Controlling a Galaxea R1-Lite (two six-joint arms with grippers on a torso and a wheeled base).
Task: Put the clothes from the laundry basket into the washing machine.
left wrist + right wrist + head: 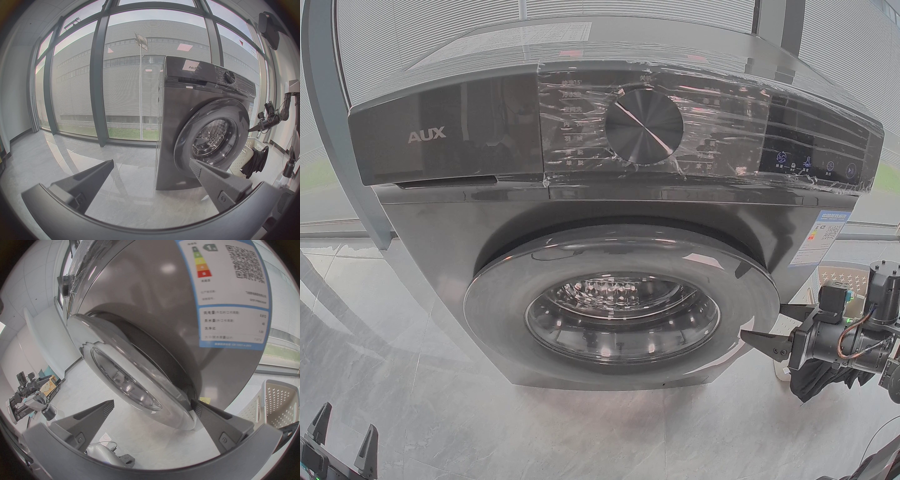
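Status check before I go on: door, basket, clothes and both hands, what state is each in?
Washing machine door, looks shut.
Laundry basket, upright beside the machine.
Dark clothes, draped over the basket rim.
Left hand, open, empty.
Right hand, open, empty, at the door's edge.

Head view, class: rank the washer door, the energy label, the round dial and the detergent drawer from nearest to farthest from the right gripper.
1. The washer door: its right rim sits at the right gripper.
2. The energy label: just above, on the machine's right front.
3. The round dial: top centre of the panel.
4. The detergent drawer: top left, farthest.
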